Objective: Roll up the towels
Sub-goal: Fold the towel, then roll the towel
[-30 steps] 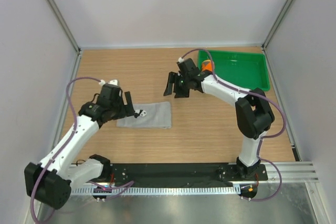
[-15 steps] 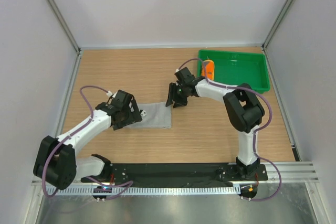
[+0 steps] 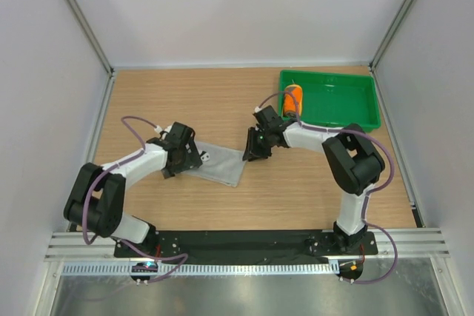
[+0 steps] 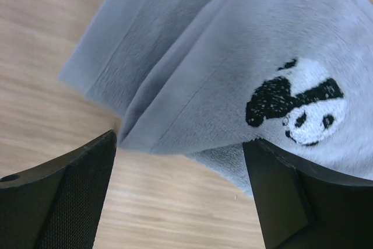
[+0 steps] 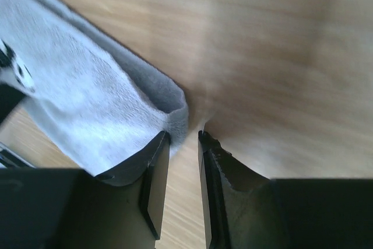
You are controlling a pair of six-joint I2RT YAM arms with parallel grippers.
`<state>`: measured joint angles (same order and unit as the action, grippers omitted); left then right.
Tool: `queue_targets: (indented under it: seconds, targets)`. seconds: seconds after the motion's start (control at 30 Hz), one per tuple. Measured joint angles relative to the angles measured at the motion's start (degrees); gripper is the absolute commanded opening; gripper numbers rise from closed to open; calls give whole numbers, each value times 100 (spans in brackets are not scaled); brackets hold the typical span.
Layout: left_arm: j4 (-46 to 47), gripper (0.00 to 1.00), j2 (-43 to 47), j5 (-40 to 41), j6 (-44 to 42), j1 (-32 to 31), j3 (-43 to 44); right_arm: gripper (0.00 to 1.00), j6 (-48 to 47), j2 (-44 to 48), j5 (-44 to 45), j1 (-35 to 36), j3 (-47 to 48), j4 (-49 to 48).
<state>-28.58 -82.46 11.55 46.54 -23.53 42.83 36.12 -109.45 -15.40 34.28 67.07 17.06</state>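
The left hand (image 4: pixel 179 144) is spread wide, straddling the left end of the grey towel (image 4: pixel 233 45) beside its stitched panda (image 4: pixel 297 109). The right hand (image 5: pixel 182 138) has its fingers drawn near together, a bare slit between them, tips at the towel's right corner. The grey towel lies flat mid-worktop (image 3: pixel 163 101), its long axis left to right with the right end skewed nearer. A second ago it lay square, and the right hand hung wider up by the green tray (image 3: pixel 348 105), where the orange towel (image 3: pixel 293 99) sits rolled.
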Motion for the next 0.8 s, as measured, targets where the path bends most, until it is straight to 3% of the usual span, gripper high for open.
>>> queue_targets:
  seconds: [0.1, 0.27, 0.47, 0.67, 0.8]
  targets:
    - [85, 88, -363, 98, -164, 111, 317, 38, 52, 457, 20, 0, -612, -72]
    - [179, 86, -669, 195, -404, 153, 713, 68, 144, 994, 24, 0, -1095, 98]
    - [-96, 85, 70, 479, -664, -11, 730, 71, -24, 1362, 393, 4, -1088, 682]
    - [-256, 67, 1488, 713, -1054, -737, 765, 71, -63, 1563, 549, -17, -662, 940]
    - [-107, 66, 1862, 697, -1237, -1340, 682, 71, -61, 1427, 522, -61, -350, 927]
